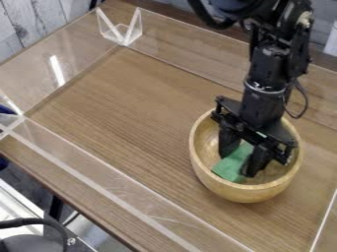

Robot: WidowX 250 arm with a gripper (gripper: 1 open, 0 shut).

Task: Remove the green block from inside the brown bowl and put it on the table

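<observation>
The block (232, 164) lies in the bowl (207, 175), on the inside floor, its near end pointing to about seven o'clock. The claw (254, 153) reaches down into the bowl from above, coming in from twelve o'clock, and sits over the block's upper end — the block shows from beneath it toward eight o'clock. The claw is closed down as far as it goes; its dark parts cover that end of the block, so whether it has hold of the block cannot be told. The bowl stands upright on the tabletop (125, 108), over at about four o'clock. A clear plastic piece (120, 28) stands at eleven o'clock — well apart from bowl and claw.
</observation>
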